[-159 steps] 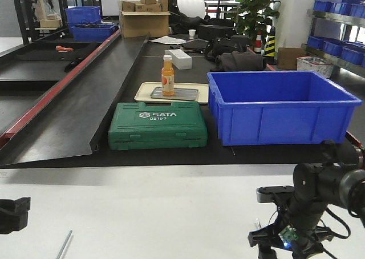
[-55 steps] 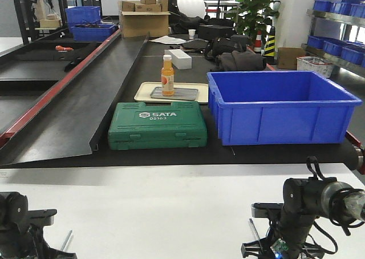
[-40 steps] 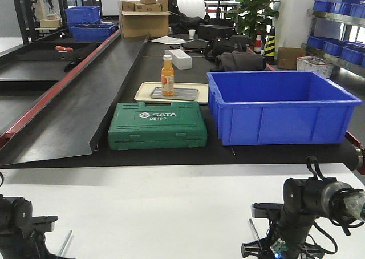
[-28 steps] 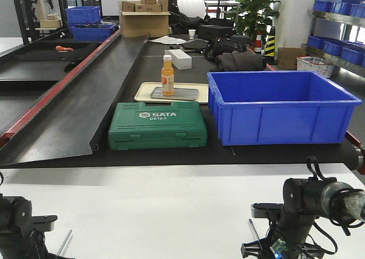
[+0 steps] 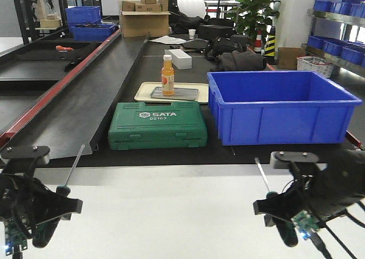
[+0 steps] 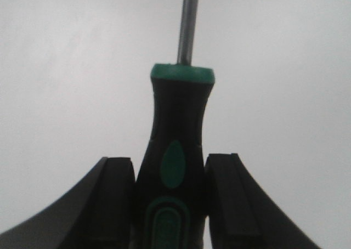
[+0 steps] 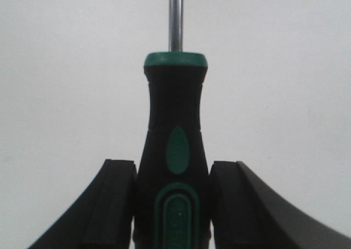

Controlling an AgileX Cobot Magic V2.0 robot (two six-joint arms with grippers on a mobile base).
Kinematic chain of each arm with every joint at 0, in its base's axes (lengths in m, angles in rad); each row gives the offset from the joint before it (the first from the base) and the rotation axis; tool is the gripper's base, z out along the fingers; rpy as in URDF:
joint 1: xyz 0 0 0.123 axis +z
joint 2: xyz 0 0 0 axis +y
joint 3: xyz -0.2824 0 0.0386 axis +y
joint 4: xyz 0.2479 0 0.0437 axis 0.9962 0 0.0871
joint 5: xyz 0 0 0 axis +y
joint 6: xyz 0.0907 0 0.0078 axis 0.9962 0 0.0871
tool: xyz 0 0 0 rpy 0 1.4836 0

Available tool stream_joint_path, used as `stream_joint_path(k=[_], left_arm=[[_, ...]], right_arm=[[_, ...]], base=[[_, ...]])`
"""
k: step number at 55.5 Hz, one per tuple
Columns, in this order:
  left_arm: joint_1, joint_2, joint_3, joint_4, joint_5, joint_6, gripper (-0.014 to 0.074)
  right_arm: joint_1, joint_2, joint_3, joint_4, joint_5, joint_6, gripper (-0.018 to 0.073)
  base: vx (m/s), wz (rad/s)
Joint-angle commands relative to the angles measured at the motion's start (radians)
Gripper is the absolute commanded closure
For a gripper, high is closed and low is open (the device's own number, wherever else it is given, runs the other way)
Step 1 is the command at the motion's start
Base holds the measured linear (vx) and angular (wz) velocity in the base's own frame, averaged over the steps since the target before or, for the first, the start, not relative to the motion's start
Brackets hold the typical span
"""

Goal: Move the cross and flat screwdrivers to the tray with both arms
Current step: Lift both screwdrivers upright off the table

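Note:
My left gripper (image 5: 53,209) is shut on one screwdriver (image 5: 73,168) and holds it above the white table, shaft pointing up and away. In the left wrist view the black-and-green handle (image 6: 174,150) sits between the fingers (image 6: 116,199). My right gripper (image 5: 280,210) is shut on the other screwdriver (image 5: 262,178), also lifted; its handle (image 7: 175,145) is clamped between the fingers (image 7: 118,205). The grey metal tray (image 5: 185,93) lies far ahead on the black bench, resting on a beige tray (image 5: 145,92). Which screwdriver is cross or flat cannot be told.
An orange bottle (image 5: 167,75) stands on the grey tray. A green SATA case (image 5: 158,125) lies in front of it. A deep blue bin (image 5: 279,106) stands to the right. A sloped black ramp (image 5: 80,99) runs along the left.
Both arms have risen from low over the white table. Each now carries a screwdriver in the air; earlier the screwdrivers lay on the table by the grippers.

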Motion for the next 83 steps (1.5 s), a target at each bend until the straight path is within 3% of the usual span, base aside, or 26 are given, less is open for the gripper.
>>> stream_joint_path(k=[1,12,19,24,28,33,43,83], left_arm=[[-0.032,-0.203,0.058,-0.012,-0.140,-0.003,0.0596],[-0.049,-0.571,0.243,-0.007,-0.243,-0.006,0.0595],[-0.049,-0.818,0.351,0.056,-0.240,-0.016,0.0595],[-0.048,-0.973,0.403,0.108,-0.219,-0.074,0.0595],[-0.048,-1.051,0.426,0.198,-0.184,-0.150,0.0595],[-0.048,-1.081,0.429,0.280,-0.131,-0.216,0.0594],[-0.048,-1.053,0.428,0.295,-0.152,-0.212,0.0594],[-0.048,-1.042,0.428,0.295,-0.149,-0.213,0.0594]], right_arm=[[-0.002,-0.224,0.113,-0.001,-0.165,-0.020,0.0567],[-0.003,-0.692,0.350,-0.027,-0.323,-0.021,0.0567],[-0.003,-0.932,0.432,-0.065,-0.334,0.014,0.0567],[-0.003,-1.064,0.474,-0.128,-0.312,0.080,0.0567],[-0.003,-1.129,0.485,-0.199,-0.266,0.142,0.0567],[-0.003,-1.178,0.485,-0.292,-0.231,0.214,0.0567],[-0.003,-1.216,0.485,-0.374,-0.230,0.229,0.0567],[-0.003,-1.216,0.485,-0.368,-0.199,0.231,0.0567]], base=[[0.00,0.00],[0.00,0.00],[0.00,0.00],[0.00,0.00],[0.00,0.00],[0.00,0.00],[0.00,0.00],[0.00,0.00]])
